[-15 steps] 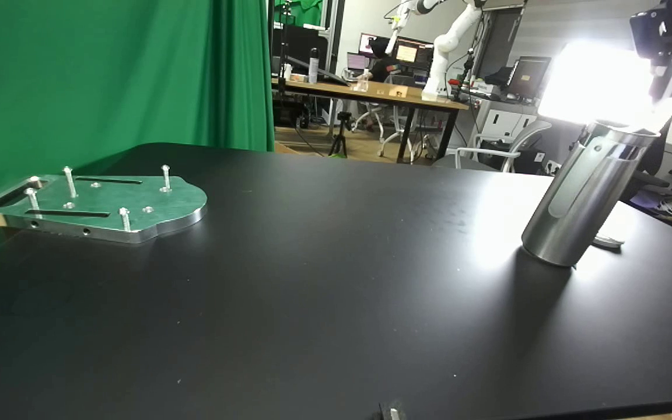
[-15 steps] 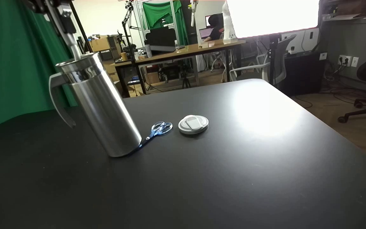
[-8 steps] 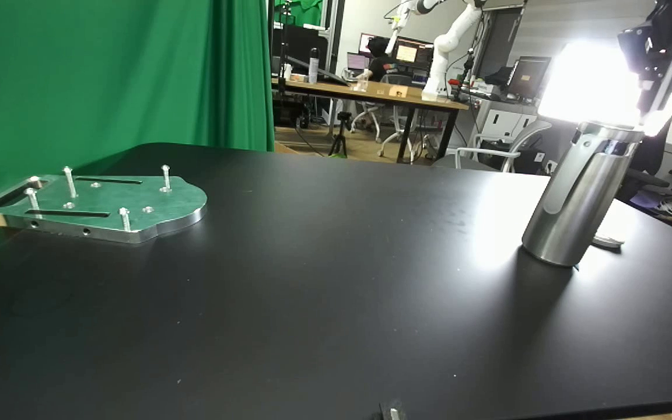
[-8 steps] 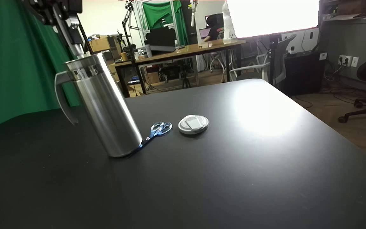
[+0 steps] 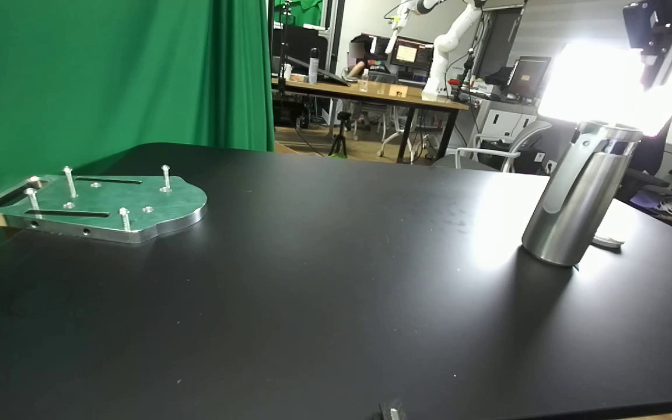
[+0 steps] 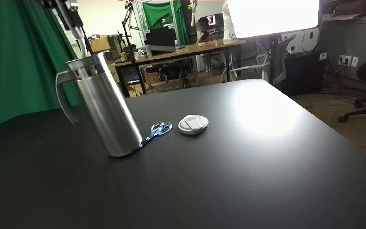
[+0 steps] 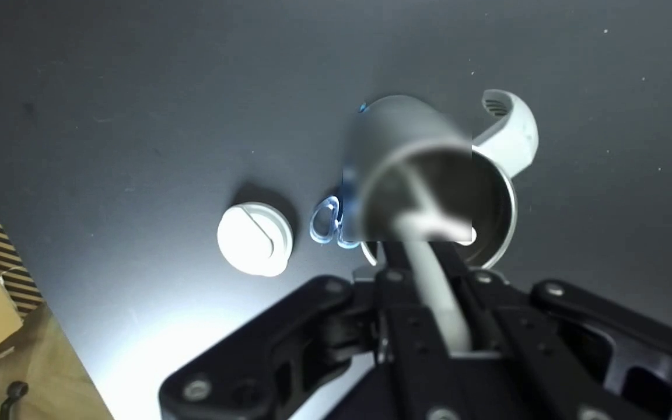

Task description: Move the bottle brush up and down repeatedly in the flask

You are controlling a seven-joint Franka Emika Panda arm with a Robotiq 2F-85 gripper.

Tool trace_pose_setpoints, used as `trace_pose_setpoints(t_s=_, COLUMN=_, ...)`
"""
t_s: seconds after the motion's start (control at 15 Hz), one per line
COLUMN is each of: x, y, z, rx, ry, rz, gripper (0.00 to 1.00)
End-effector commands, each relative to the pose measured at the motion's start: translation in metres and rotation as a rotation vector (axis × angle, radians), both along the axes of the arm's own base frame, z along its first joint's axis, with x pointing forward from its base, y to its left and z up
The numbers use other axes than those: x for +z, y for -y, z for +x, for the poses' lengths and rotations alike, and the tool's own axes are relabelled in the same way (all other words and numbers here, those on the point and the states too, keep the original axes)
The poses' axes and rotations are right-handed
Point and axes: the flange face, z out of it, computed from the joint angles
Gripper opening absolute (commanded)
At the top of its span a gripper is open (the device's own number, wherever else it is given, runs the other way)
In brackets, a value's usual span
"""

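Observation:
The flask (image 6: 110, 111), a tall brushed-steel cylinder with a grey handle, stands on the black table. It appears to lean in both exterior views, as at the right of an exterior view (image 5: 578, 201). The wrist view looks down into its open mouth past its wall (image 7: 406, 119). My gripper (image 7: 423, 256) is above the rim, its jaws closed around the white handle of the bottle brush (image 7: 438, 297). The brush shaft (image 6: 83, 46) goes down into the flask mouth. Its lower end is inside the flask and blurred in the wrist view.
A white round lid (image 6: 193, 124) and blue scissors (image 6: 157, 129) lie near the flask; the scissors' blades reach its base. A green metal plate with upright pegs (image 5: 102, 201) lies far from the flask. A bright light panel (image 6: 272, 16) stands behind the table.
My gripper lowered with the brush half a second ago and is now higher again, showing more shaft above the rim. The flask leans slightly less than one second ago; its base stays put.

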Motion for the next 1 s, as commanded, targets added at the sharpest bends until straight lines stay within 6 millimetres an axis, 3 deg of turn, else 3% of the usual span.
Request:
trace_pose_setpoints(t_s=0.0, x=0.041, y=-0.003, z=-0.003, rx=-0.031, ry=0.053, rz=-0.015, gripper=0.04)
trace_pose_setpoints(t_s=0.2, x=0.064, y=-0.005, z=-0.007, rx=-0.03, ry=0.092, rz=-0.022, gripper=0.04)
trace_pose_setpoints(t_s=0.4, x=0.066, y=-0.005, z=-0.009, rx=-0.032, ry=0.098, rz=-0.025, gripper=0.04)
trace_pose_setpoints(t_s=0.6, x=0.048, y=-0.005, z=-0.009, rx=-0.035, ry=0.064, rz=-0.019, gripper=0.04)
trace_pose_setpoints(t_s=0.93, x=0.001, y=-0.005, z=-0.01, rx=-0.047, ry=-0.027, rz=-0.006, gripper=0.04)
